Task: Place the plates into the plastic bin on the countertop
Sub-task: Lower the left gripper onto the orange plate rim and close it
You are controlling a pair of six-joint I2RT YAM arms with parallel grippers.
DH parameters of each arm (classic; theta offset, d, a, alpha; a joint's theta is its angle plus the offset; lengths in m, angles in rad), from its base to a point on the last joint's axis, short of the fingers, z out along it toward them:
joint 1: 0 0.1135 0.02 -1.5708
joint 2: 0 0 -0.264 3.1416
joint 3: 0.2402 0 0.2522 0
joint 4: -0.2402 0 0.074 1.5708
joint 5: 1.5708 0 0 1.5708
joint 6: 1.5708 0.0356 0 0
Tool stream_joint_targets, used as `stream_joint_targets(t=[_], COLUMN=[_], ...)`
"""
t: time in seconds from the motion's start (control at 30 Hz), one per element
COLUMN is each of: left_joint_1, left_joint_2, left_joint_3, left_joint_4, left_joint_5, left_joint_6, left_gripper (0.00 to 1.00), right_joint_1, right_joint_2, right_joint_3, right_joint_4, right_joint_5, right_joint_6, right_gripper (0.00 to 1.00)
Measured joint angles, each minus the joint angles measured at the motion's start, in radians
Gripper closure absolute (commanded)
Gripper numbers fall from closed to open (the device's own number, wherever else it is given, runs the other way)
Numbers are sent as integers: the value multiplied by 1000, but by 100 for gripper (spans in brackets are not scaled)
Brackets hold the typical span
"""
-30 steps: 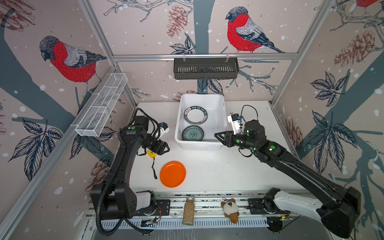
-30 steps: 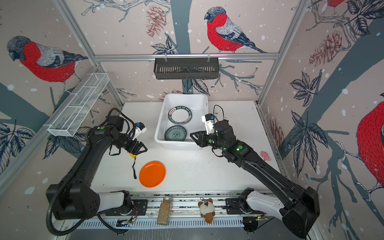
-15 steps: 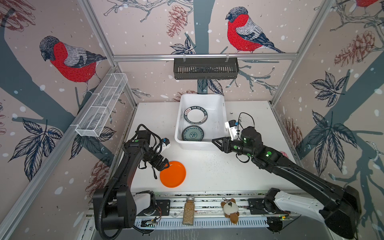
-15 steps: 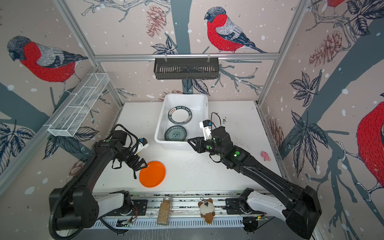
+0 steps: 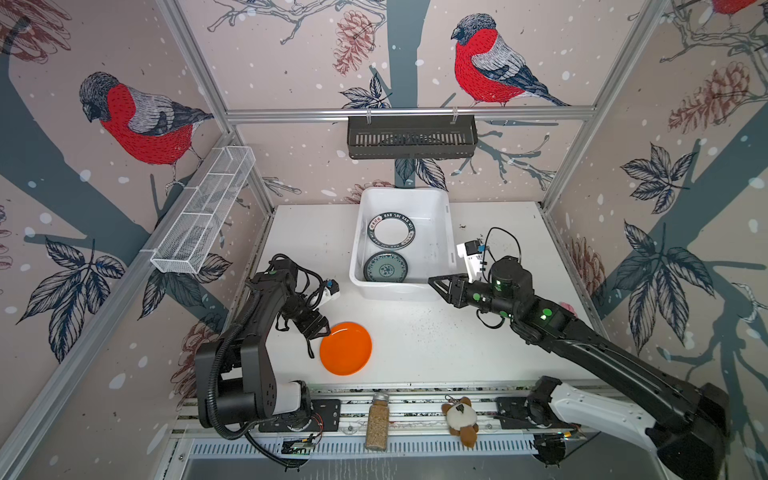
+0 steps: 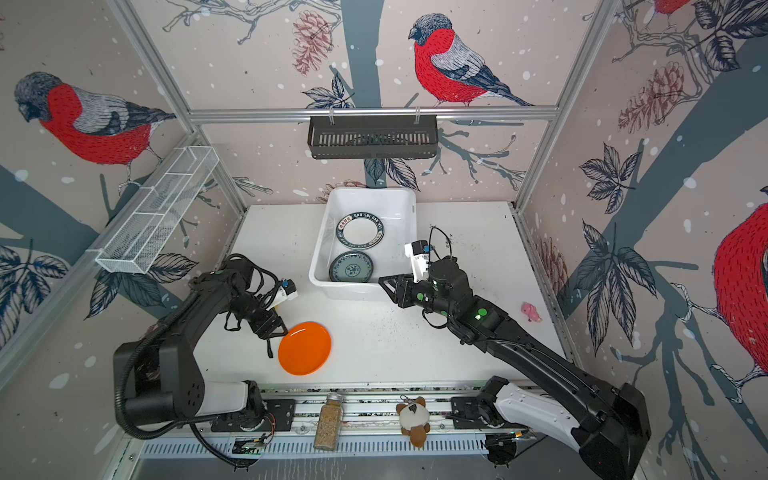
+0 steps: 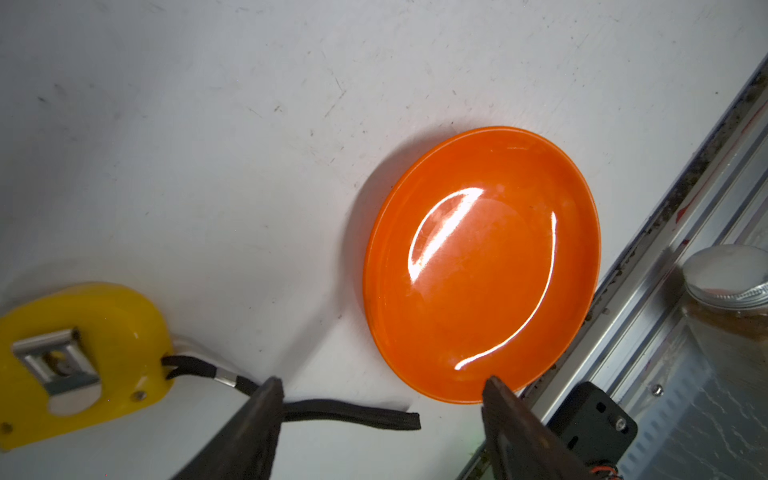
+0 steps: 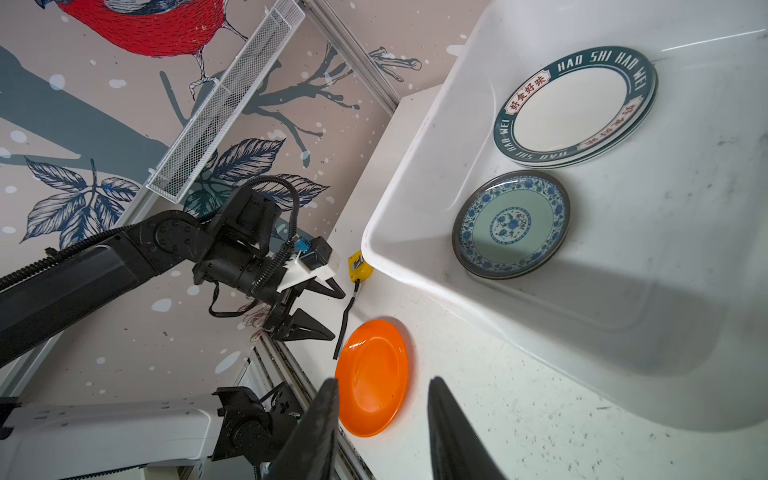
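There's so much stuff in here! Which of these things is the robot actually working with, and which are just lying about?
Part of the job: orange plate, teal floral plate, white lettered plates, white plastic bin.

Just lying about: yellow tape measure, jar of grains, plush toy, small pink toy, black slotted basket, wire mesh tray.

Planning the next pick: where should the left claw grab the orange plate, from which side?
Likely the rim nearest the left claw, coming in low from that side. The orange plate lies flat, face-up on the countertop, so only its upturned lip offers purchase.
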Motion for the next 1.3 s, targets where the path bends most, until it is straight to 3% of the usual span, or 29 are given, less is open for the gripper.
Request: stream_joint_targets(t=[0.37,0.7,1.1,1.3], left_joint_1=[2,2,2,0], left_joint_2=[63,167,218,232], left_joint_3=[-74,-70,-61,-57], left_joint_4=[32,79,83,101], left_joint_5=[-11,-13,30,48], left_joint_6=[58,58,55,42], left_gripper=[32,50,54,65], right_joint_1=[11,15,15,15], right_joint_2=[-7,-8,-7,-8], right_joint_3=[-46,-52,-62,-74], right_joint_4=[9,9,27,44], right_joint_5=[19,26,27,27], right_joint_6=[27,30,33,38], right_gripper=[62,62,63,63])
